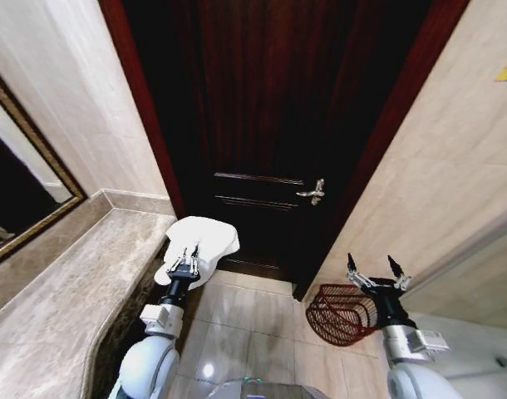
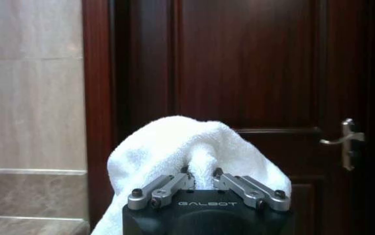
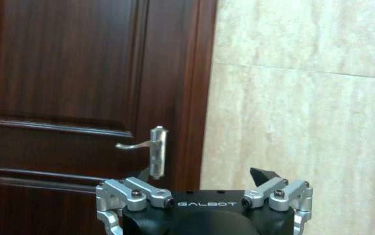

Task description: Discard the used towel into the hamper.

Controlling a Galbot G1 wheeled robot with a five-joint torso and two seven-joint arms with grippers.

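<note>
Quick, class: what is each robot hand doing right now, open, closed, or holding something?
Left hand: closed on the white towel.
Right hand: open, holding nothing, above the hamper.

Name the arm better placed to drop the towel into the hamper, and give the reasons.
Left. The left gripper already has its jaws shut on the white towel. The right gripper is open and empty above the hamper, so it would need a handover first.
</note>
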